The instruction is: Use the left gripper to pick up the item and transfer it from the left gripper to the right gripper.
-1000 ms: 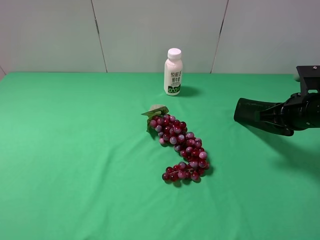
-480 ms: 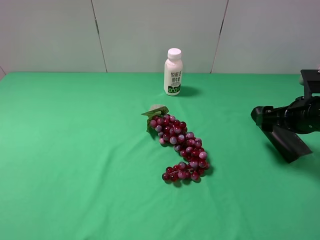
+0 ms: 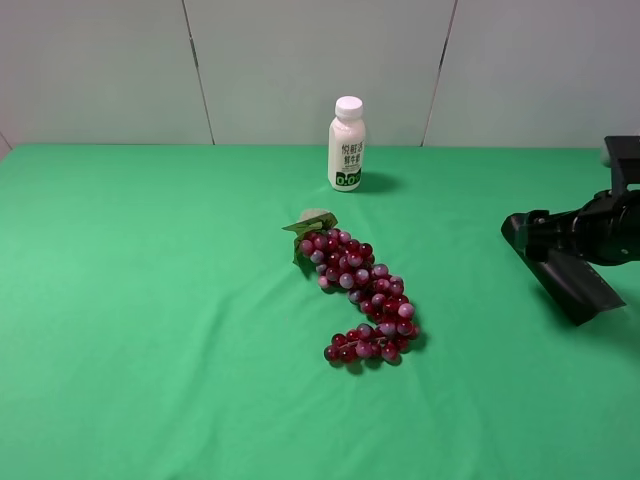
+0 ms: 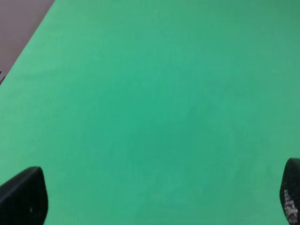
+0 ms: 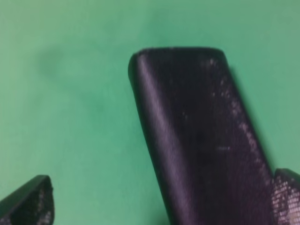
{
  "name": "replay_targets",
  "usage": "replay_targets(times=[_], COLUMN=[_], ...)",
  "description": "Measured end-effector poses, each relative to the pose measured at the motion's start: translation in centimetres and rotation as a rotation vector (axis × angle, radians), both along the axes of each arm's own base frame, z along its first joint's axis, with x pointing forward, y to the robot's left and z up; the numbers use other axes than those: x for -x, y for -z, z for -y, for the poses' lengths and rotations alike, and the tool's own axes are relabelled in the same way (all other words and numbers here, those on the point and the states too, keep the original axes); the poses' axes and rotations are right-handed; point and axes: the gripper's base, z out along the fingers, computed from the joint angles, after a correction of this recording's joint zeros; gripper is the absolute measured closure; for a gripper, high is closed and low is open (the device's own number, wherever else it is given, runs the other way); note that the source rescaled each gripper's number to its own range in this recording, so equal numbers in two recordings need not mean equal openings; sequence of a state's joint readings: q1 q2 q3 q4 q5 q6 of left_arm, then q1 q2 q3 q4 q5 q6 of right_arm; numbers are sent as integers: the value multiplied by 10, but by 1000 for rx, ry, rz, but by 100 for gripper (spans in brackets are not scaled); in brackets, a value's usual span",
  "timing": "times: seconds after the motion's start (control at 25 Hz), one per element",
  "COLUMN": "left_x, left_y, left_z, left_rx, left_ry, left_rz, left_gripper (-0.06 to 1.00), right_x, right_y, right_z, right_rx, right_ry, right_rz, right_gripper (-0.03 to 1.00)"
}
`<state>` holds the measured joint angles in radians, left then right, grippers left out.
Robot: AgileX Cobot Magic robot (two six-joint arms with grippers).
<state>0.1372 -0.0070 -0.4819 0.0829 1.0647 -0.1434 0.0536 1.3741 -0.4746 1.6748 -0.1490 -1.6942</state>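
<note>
The item [image 3: 572,282], a long flat matte black case, lies slanted on the green cloth at the right edge of the exterior view. Its upper end sits right under my right gripper [image 3: 533,232]. In the right wrist view the item [image 5: 201,136] runs between the two widely parted fingertips, close against one fingertip [image 5: 287,193] and far from the other. My right gripper [image 5: 157,197] is open and holds nothing. My left gripper [image 4: 154,199] is open over bare green cloth in the left wrist view and is out of the exterior view.
A bunch of red-purple grapes [image 3: 360,295] lies in the middle of the table. A white bottle with a green label [image 3: 346,145] stands upright behind it near the back wall. Green cloth [image 3: 150,300] covers the table.
A second ago my right gripper held the case at a slant, its lower end on the cloth. Its jaws have opened, the case still lies at a slant on the cloth, and the arm has barely moved.
</note>
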Motion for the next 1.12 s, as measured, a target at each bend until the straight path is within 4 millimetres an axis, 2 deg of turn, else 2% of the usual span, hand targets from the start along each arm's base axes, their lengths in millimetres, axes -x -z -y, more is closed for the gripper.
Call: replay_targets(times=[0.44, 1.12], left_x=[0, 0], left_y=[0, 0], left_z=[0, 0], left_rx=[0, 0], left_ry=[0, 0], left_rz=[-1, -1], left_gripper=[-6, -6], right_x=[13, 35], right_y=[-41, -83], right_z=[0, -6], right_rx=[-16, -68], right_ry=[-7, -76], right_rz=[182, 385], right_gripper=[-3, -3])
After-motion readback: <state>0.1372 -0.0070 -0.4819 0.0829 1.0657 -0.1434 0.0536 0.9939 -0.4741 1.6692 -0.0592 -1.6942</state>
